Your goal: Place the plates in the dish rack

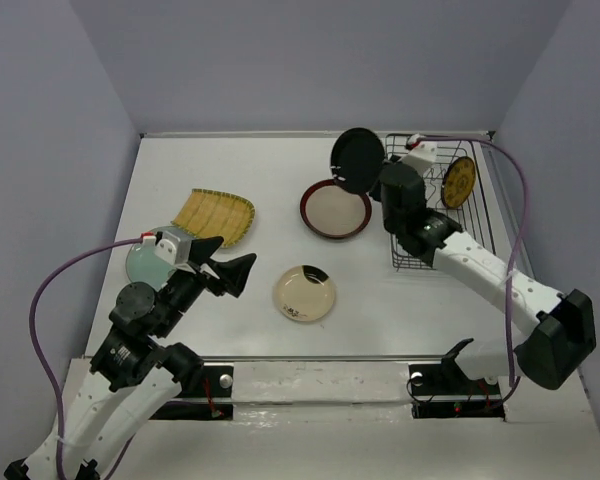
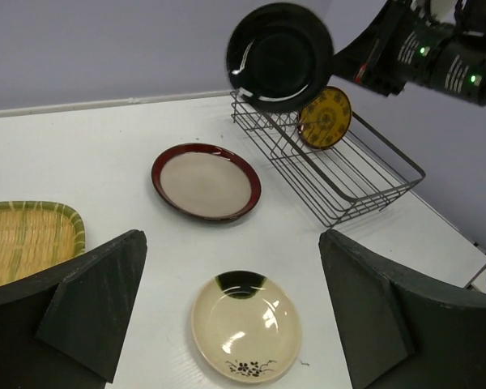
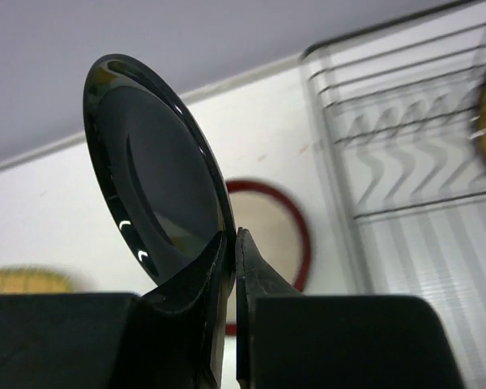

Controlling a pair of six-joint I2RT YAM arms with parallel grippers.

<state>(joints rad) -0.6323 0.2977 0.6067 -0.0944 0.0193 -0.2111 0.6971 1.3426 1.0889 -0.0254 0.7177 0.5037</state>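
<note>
Grip of right pincer (image 3: 231,243) closed on lower rim of small black plate (image 3: 154,178) — plate upright on edge, raised off table. Dish rack (image 2: 340,174) just right of pincer, small patterned yellow plate (image 1: 459,182) standing in it. Red-rimmed beige plate (image 1: 335,209) flat on table beyond fingertips. Left pincer (image 1: 230,268) spread wide, holding nothing — cream plate (image 2: 245,326) ahead, below gap between fingers; yellow ribbed plate (image 1: 214,216) off to left; pale green plate (image 1: 145,262) behind, partly under wrist.
</note>
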